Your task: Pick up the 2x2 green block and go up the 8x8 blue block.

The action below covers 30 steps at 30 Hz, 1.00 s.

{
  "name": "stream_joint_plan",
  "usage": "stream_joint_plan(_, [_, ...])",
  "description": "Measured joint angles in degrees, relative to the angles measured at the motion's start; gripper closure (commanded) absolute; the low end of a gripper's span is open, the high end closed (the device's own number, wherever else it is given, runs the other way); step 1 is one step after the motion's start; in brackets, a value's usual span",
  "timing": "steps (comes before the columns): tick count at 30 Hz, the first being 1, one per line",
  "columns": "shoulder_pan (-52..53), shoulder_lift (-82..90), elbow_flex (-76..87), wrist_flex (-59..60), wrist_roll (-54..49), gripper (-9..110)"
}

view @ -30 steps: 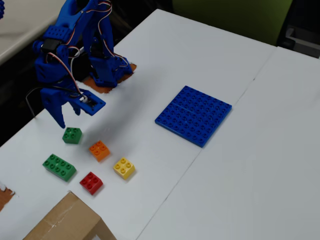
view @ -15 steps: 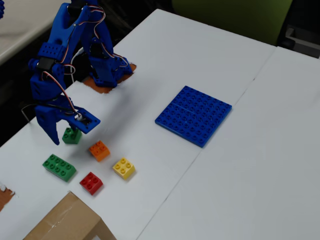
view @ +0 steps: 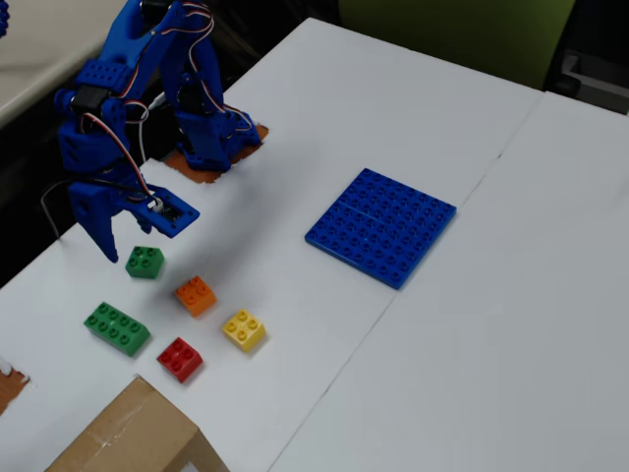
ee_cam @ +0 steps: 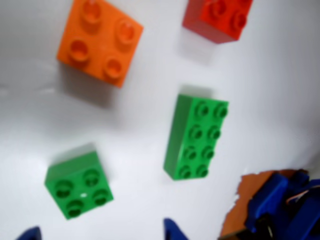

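The 2x2 green block (ee_cam: 78,185) lies on the white table at the lower left of the wrist view, just ahead of my two blue fingertips at the bottom edge. My gripper (ee_cam: 102,233) is open and empty, hovering above the block without touching it. In the fixed view my gripper (view: 138,236) hangs directly over the small green block (view: 144,262) at the left. The 8x8 blue block (view: 381,226) lies flat at the table's middle, far to the right of the gripper; the wrist view does not show it.
A longer green eight-stud brick (ee_cam: 196,136) (view: 117,327), an orange brick (ee_cam: 100,40) (view: 196,294), a red brick (ee_cam: 217,17) (view: 180,358) and a yellow brick (view: 244,329) lie nearby. A cardboard box (view: 128,433) stands at the front edge. The arm's base (view: 206,147) is at the back left.
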State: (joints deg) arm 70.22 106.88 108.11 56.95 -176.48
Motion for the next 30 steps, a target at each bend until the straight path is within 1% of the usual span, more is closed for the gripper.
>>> stream_joint_plan(4, [0.0,1.0,0.3,1.0,0.0,71])
stream_joint_plan(11, [0.1,0.8,7.4,0.5,-0.3,71])
stream_joint_plan(16, [1.1,-3.1,7.6,-1.0,0.0,71])
stream_joint_plan(30, [1.8,-6.2,7.3,-7.3,0.0,71])
